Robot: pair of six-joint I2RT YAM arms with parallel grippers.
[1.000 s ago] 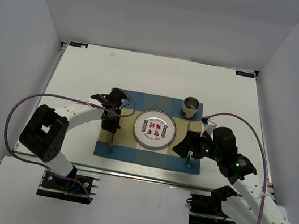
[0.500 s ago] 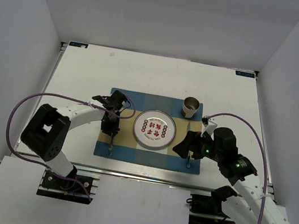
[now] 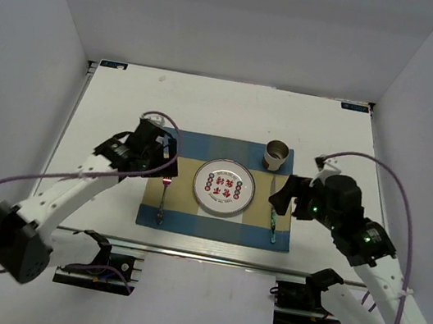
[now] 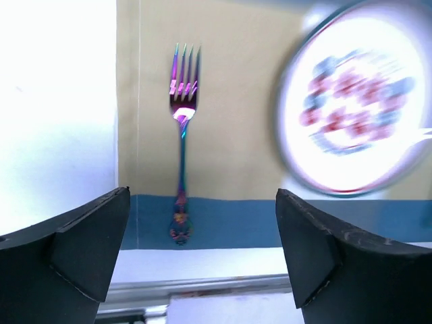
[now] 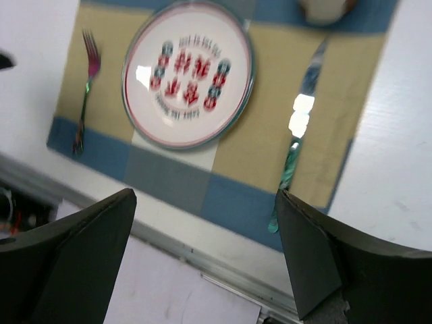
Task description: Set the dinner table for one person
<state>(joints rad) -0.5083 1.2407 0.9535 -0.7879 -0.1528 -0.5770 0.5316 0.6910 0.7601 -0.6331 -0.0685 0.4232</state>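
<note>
Top external view: the dinner table (image 3: pixel 118 104) is seen spread beneath everything, with its aluminium rail (image 3: pixel 210 250) along the near edge by the arm bases. A blue-and-tan placemat (image 3: pixel 190 222) is laid close to that rail.

At the left, the left gripper (image 3: pixel 160 162) is held over the mat's left edge, just beyond the tines of the fork (image 3: pixel 163 199). In the left wrist view its fingers (image 4: pixel 84 253) are spread wide with nothing between them, and the fork lies straight, handle toward the rail. A low or sideways sweep from this spot could catch the tines, so that the fork is skewed or the cloth is rucked. A loop of purple cable (image 3: pixel 165 119) hangs by the wrist and might be dragged across the setting.

In the middle, the plate (image 3: pixel 224 187) is seated on the mat, well apart from both fingers. It would be disturbed only if the cloth itself were pulled.

Further right, the cup (image 3: pixel 276 155) stands upright at the mat's far edge, and the knife (image 3: pixel 276 209) lies beside the plate.

The right gripper (image 3: pixel 287 195) is poised over the knife and near the cup, likewise opened wide and empty, as the right wrist view shows. The greater risk is judged to be here. A swing toward the far side could tip the cup, and a dip could knock the knife askew or off the mat.
</note>
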